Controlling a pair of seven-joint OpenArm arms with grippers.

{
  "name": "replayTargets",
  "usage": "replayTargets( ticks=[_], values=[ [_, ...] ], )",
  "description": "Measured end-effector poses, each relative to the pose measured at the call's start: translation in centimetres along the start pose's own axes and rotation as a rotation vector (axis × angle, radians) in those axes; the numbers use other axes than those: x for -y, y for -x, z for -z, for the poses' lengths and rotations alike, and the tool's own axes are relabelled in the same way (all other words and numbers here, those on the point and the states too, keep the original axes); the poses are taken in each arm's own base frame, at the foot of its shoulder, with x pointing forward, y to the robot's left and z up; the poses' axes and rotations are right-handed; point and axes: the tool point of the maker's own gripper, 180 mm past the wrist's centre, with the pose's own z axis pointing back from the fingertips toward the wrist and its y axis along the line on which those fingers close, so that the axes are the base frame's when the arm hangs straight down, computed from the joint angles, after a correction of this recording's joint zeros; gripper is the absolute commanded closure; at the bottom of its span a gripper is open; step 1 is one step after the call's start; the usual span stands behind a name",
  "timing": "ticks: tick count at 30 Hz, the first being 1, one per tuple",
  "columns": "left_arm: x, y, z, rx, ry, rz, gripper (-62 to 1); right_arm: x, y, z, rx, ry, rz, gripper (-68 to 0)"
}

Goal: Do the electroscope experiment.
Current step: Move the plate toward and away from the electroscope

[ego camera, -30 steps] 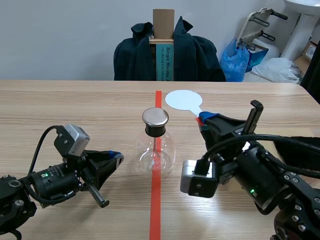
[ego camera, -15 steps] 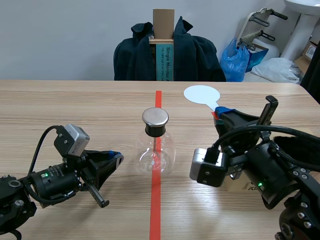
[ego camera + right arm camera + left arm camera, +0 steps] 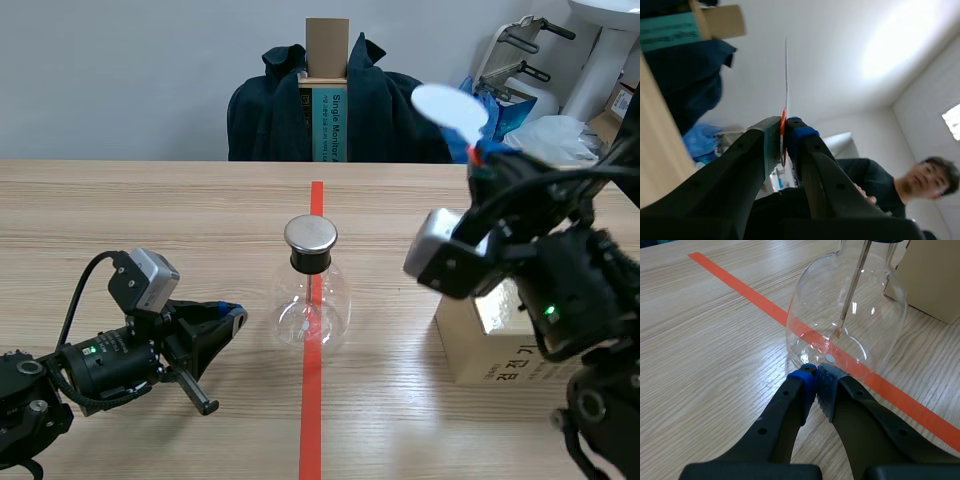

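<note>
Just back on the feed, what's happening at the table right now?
The right gripper is shut on a white paddle, holding it high above the table, off to the right of the flask and well clear of its metal cap. The flask stands at the table's middle. The left gripper lies low on the table, shut on nothing, its tips close to the flask's base. A cardboard box sits to the flask's right.
</note>
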Motion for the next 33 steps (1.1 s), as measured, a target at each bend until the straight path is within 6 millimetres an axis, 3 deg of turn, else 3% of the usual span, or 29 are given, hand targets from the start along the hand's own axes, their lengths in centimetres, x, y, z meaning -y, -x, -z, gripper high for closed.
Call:
replayTargets(
  ticks=[8, 15, 20, 26, 33],
  values=[
    [0.0, 0.0, 0.0, 0.0, 0.0, 0.0, -3.6, 10.1, 0.6, 1.3, 0.0, 0.29, -0.042, -0.6],
    [-0.1, 0.0, -0.1, -0.002, -0.001, 0.001, -3.6, 16.1, 1.0, 0.7, -0.011, 0.448, -0.049, -0.6],
    [-0.6, 0.1, -0.8, -0.011, 0.006, -0.003, -3.6, 18.3, 2.2, 0.1, -0.045, 0.507, -0.067, -0.6],
    [-2.6, -2.1, -3.0, 0.062, 0.015, 0.006, -3.6, 19.7, 4.1, -0.7, -0.099, 0.538, -0.094, -0.6],
    [-2.8, -5.4, -6.1, 0.116, 0.079, 0.012, -3.6, 18.6, 6.7, -3.1, -0.188, 0.458, -0.158, -0.6]
  ],
)
